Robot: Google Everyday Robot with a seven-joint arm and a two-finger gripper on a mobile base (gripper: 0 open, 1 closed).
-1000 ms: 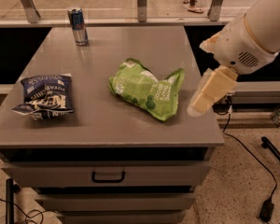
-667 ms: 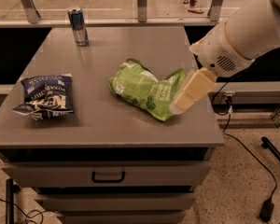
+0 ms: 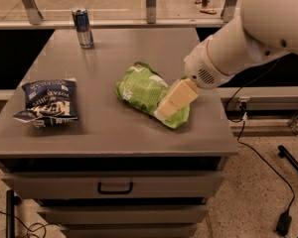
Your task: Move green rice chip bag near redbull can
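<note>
The green rice chip bag (image 3: 141,90) lies on its side in the middle right of the grey cabinet top (image 3: 119,128). The redbull can (image 3: 83,28) stands upright at the far left corner, well apart from the bag. My gripper (image 3: 170,103) reaches in from the right on a white arm (image 3: 248,33). Its cream fingers lie over the right end of the green bag and hide part of it.
A dark blue chip bag (image 3: 47,102) lies at the left edge of the top. Drawers (image 3: 114,186) sit below the front edge. A metal railing (image 3: 150,4) runs behind the cabinet. A black cable (image 3: 268,172) trails on the floor at the right.
My gripper has moved left from beside the table's right edge to over the right end of the green bag. The bag, the can and the blue bag have not moved.
</note>
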